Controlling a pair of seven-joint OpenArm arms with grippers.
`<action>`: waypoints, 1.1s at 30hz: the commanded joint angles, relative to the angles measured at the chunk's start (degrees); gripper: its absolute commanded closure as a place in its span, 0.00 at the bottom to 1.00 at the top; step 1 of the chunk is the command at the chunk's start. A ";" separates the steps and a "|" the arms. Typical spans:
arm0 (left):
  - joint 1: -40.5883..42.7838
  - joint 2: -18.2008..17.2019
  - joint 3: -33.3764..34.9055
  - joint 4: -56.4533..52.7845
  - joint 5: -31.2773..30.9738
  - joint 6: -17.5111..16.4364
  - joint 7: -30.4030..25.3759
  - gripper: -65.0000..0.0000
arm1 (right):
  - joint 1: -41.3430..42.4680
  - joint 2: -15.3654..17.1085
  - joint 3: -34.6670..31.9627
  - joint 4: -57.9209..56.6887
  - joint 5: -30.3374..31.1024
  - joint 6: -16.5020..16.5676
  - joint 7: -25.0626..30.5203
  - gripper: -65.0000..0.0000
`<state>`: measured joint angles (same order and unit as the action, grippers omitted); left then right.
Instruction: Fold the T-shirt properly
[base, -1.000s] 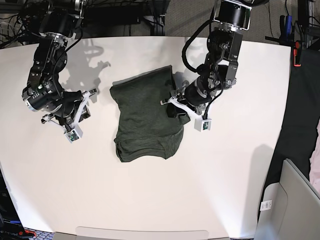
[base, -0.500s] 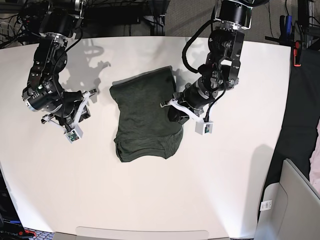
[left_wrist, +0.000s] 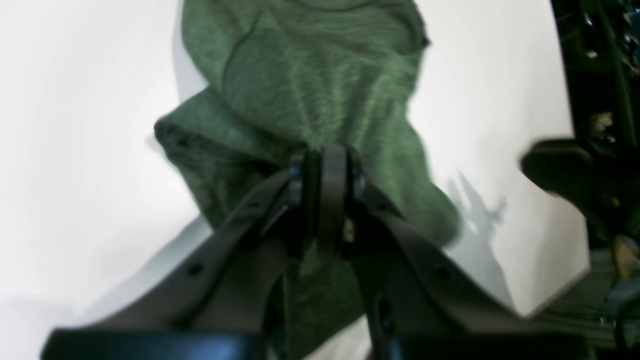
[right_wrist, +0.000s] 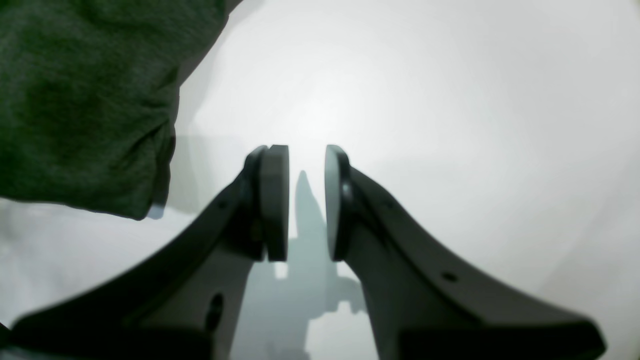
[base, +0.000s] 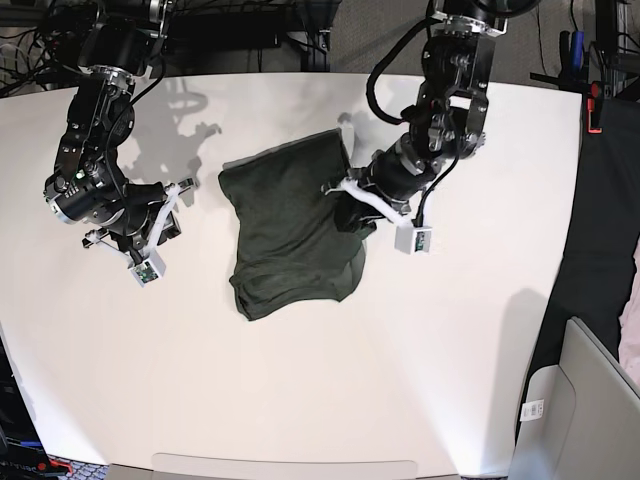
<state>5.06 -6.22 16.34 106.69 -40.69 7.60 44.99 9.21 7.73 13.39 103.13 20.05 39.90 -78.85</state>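
With the left tool (left_wrist: 322, 165) pinched tight on the shirt's (base: 290, 230) lifted edge mid-counter (base: 480, 330) and the right tool (right_wrist: 306, 200) slightly parted, empty, the fold wants a low, even carry across.

base: overhead, far | wrists: close behind claws | shared: T-shirt (base: 290, 235)

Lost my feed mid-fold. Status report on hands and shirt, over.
Left hand shut on the T-shirt, pinching its edge. Right hand slightly parted, holding nothing, apart from the shirt, over bare table. Shirt partly folded, bunched. Nothing in the way.
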 joint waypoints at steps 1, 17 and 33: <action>-0.09 -0.42 -0.29 2.45 -0.50 -0.52 -1.34 0.97 | 1.12 0.41 0.20 1.09 0.74 0.10 0.83 0.83; 2.37 -0.95 -2.76 1.39 -0.50 -0.25 -1.61 0.88 | 1.12 0.14 -0.16 0.91 0.47 0.10 0.91 0.83; -8.27 0.02 -2.58 -11.18 -0.59 -0.52 -1.61 0.63 | 0.15 0.14 0.11 1.09 0.74 0.10 0.91 0.83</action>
<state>-2.24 -6.35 13.76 94.50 -40.69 7.62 44.73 8.29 7.55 13.28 103.11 20.18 39.88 -78.83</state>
